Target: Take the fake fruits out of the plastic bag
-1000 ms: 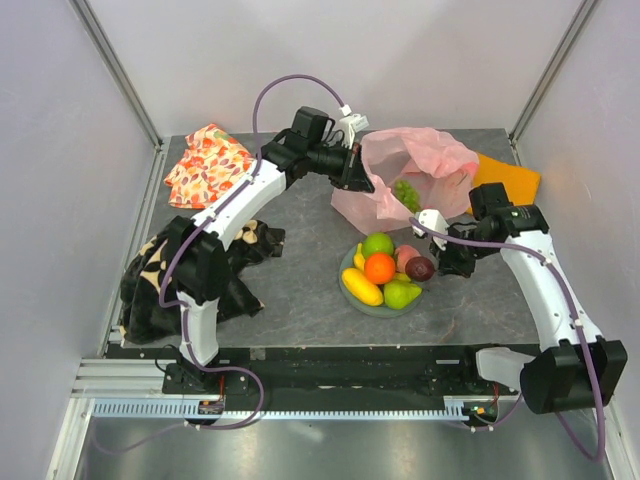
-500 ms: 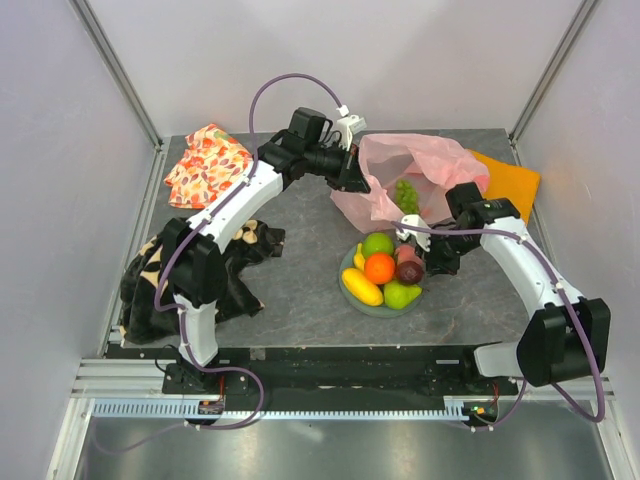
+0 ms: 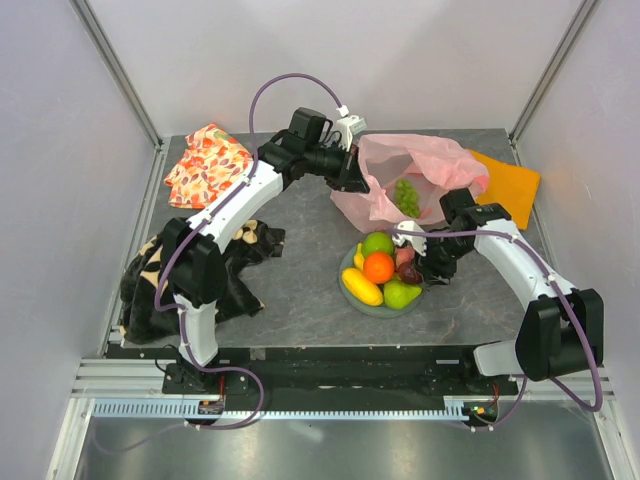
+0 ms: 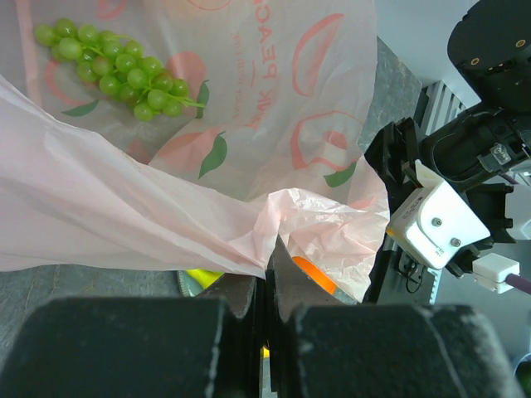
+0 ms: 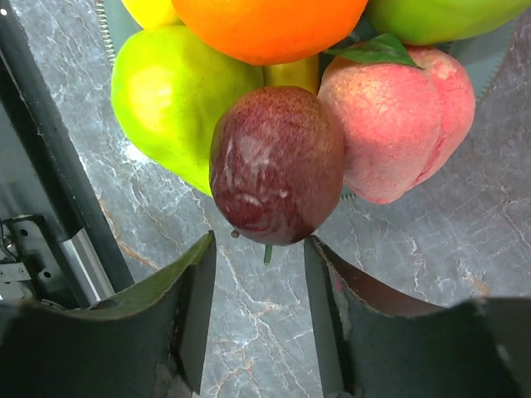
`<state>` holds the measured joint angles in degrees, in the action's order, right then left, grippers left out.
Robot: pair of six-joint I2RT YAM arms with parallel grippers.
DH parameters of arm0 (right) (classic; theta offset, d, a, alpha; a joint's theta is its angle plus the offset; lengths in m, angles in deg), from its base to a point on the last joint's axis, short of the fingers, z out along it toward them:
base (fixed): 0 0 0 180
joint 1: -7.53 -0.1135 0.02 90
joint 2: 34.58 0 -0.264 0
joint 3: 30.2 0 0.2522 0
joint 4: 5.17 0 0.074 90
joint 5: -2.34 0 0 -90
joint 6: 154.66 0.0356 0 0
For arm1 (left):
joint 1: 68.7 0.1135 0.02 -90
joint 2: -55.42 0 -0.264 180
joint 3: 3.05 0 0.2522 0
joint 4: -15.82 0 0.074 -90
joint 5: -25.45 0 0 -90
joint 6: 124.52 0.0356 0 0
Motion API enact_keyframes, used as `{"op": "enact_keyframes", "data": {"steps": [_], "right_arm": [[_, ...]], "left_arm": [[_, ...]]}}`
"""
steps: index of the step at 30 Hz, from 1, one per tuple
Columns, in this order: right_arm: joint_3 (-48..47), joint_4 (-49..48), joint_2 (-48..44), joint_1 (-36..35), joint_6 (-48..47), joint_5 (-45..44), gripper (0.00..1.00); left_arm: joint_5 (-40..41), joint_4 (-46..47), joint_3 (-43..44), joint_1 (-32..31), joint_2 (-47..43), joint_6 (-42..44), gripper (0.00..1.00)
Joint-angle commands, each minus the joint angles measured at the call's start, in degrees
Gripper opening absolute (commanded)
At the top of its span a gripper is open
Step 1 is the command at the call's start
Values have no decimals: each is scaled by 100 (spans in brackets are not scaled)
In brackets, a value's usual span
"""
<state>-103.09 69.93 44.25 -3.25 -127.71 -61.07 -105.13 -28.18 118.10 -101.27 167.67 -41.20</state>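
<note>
**One bunch of grapes in the bag, the other fruits on the plate**

The left gripper (image 4: 270,274) is pinched tight on a fold of the pink plastic bag (image 3: 440,165), holding its mouth up at the far side of the table (image 3: 300,290). One bunch of green grapes (image 4: 116,70) lies inside the bag.

In front of the bag stands one plate (image 3: 375,309). On it are one orange (image 5: 265,25), one green apple (image 5: 440,16), one green pear (image 5: 166,108), one pink peach (image 5: 398,124), one dark plum (image 5: 276,162) and one yellow banana (image 3: 362,287). A second yellow piece (image 3: 358,258), possibly the mango, is mostly hidden. That makes seven fruits on the plate.

The right gripper (image 5: 259,245) hangs at the plate's right edge with its fingers spread apart and gripping nothing. The plum sits just beyond their tips, leaning on the pear and the peach.
</note>
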Motion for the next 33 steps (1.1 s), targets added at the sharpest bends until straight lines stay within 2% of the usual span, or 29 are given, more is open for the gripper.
{"op": "enact_keyframes", "data": {"steps": [1,3,6,7,16,20,27,28,29,32,33], "right_arm": [[86,-210,-60,-29,-15,31,56],[104,-263,-34,-29,38,31,63],[130,-324,36,-37,99,31,65],[148,-368,54,-29,117,39,70],[209,-632,326,-37,363,92,71],[-62,-615,257,6,723,-48,71],[33,210,-306,699,154,-628,76],[190,351,-367,814,118,-724,81],[270,396,-516,937,100,-838,82],[464,536,-727,1499,240,-1339,88],[490,537,-763,1866,379,-1610,91]], "left_arm": [[41,53,18,6,-273,237,2],[41,44,27,6,-265,237,2],[32,44,54,6,-247,237,2],[41,44,54,6,-247,237,2],[41,45,27,6,-256,255,2],[50,44,45,6,-256,263,2],[85,44,36,6,-247,228,2],[102,36,27,6,-247,211,4],[103,44,36,6,-256,185,8],[94,44,53,6,-273,149,13],[103,36,54,6,-291,149,15]]}}
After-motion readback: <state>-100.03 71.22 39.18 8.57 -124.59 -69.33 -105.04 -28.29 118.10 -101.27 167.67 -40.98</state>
